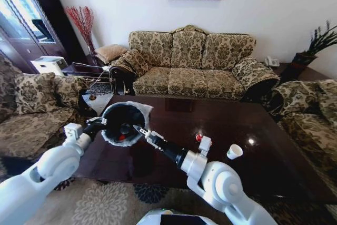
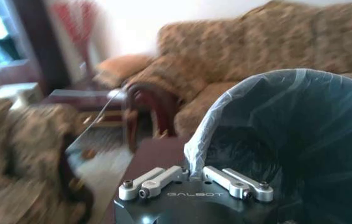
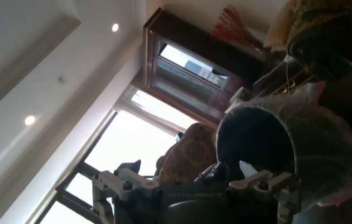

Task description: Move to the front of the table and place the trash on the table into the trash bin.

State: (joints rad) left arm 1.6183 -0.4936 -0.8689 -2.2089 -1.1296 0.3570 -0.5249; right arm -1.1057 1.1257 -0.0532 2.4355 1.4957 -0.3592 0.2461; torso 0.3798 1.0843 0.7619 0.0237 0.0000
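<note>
Trash bin [image 1: 124,123], black with a thin whitish liner, hangs tilted over the near left part of the counter [image 1: 231,175], its mouth turned toward the robot. The left gripper [image 1: 101,122] pinches the rim through the folded liner; in the left wrist view its fingers [image 2: 157,181] are pressed together on the plastic edge of the bin [image 2: 287,140]. The right gripper [image 1: 138,128] is in front of the bin's mouth, and something red [image 1: 122,137] lies inside. The right gripper's fingers are spread. In the right wrist view the bin [image 3: 275,144] sits just ahead of that gripper [image 3: 194,182].

On the counter remain a red scrap [image 1: 199,137] and a white cup [image 1: 234,152], well apart from the bin, toward the right. Both look light and easily crushed: the cup probably wants a gentle hold across its wall or rim, the scrap a pinch from above. The glossy top may let either slide. The bin seems light too, but its liner is slippery, so the rim itself is the safer hold.
</note>
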